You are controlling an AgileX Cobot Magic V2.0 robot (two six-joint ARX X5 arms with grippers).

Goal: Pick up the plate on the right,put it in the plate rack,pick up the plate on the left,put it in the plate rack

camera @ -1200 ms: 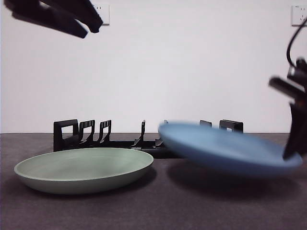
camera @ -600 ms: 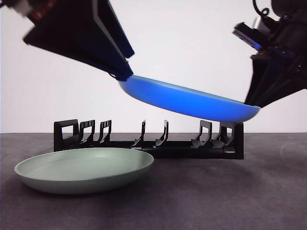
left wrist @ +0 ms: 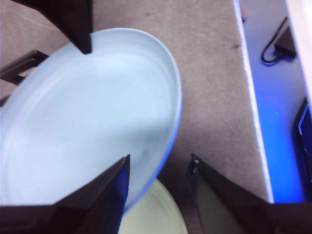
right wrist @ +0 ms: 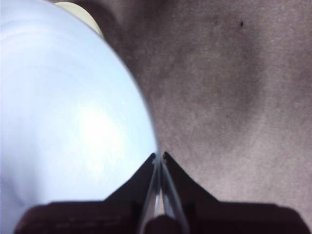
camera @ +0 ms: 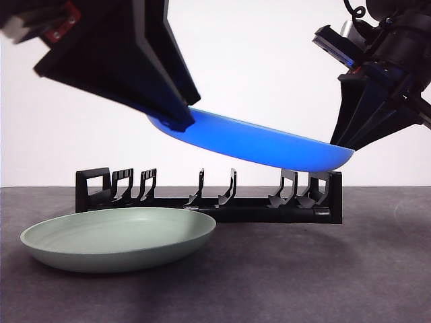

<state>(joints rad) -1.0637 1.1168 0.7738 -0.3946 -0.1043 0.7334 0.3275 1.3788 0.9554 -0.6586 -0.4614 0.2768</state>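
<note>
A blue plate [camera: 262, 145] hangs tilted in the air above the plate rack [camera: 222, 202], its right edge lower. My right gripper [camera: 343, 147] is shut on the plate's right rim, and the right wrist view shows the rim pinched between the two jaws [right wrist: 159, 156]. My left gripper [camera: 182, 121] stands open at the plate's left rim. In the left wrist view the blue plate [left wrist: 87, 122] has its edge passing between the spread jaws of that gripper [left wrist: 161, 158]. A pale green plate [camera: 118, 235] lies flat on the table at the front left.
The rack's upright prongs and boxy ends stand behind the green plate, across the middle of the dark table [camera: 303, 269]. The table's edge, a blue floor strip and cables [left wrist: 275, 44] show in the left wrist view.
The blue plate rose off the table to above the rack, then shifted slightly left. The left gripper came down to the plate's left rim.
</note>
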